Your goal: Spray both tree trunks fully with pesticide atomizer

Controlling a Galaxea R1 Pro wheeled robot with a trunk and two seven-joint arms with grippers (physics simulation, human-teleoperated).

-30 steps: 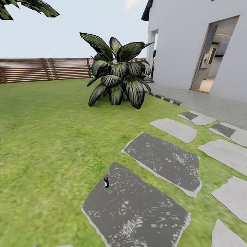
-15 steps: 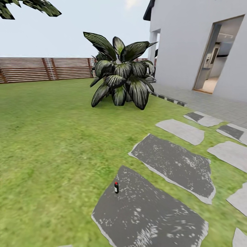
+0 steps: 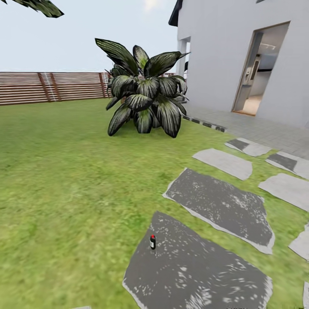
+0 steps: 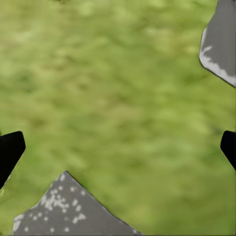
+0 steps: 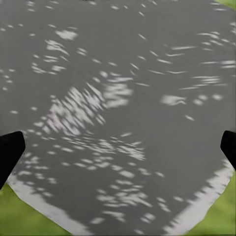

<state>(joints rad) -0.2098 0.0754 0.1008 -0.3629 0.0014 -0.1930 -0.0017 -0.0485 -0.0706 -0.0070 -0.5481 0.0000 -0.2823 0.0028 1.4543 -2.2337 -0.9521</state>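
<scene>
Left hand (image 4: pixel 118 147) hung spread over the grass (image 4: pixel 113 83), its two dark fingertips (image 4: pixel 10 150) showing at opposite edges of the left wrist view with nothing between them. Beneath it lay blurry green lawn, with a corner of one grey paving stone (image 4: pixel 69 211) and the edge of another (image 4: pixel 221 39) at the borders of that view. Right hand (image 5: pixel 118 150) was likewise spread and held nothing; its dark fingertips (image 5: pixel 10 150) framed a dark grey mottled stone (image 5: pixel 118 98), with thin strips of grass past the stone's pale rim.

From the head view, the atomizer (image 3: pixel 152 241) stood upright, small and dark with a red top and a white mark, on the far-left part of a big dark stone (image 3: pixel 201 266), a little inside the edge. More stones (image 3: pixel 221 206) ran off to the right toward a paved strip beside a white house (image 3: pixel 240 51) with an open doorway (image 3: pixel 259 68). Farther back on the lawn grew a broad dark-leaved plant (image 3: pixel 143 96), and behind it a brown slatted fence (image 3: pixel 51 86) closed the garden under a pale sky. A few leaves (image 3: pixel 38 6) hung in at the top left corner.
</scene>
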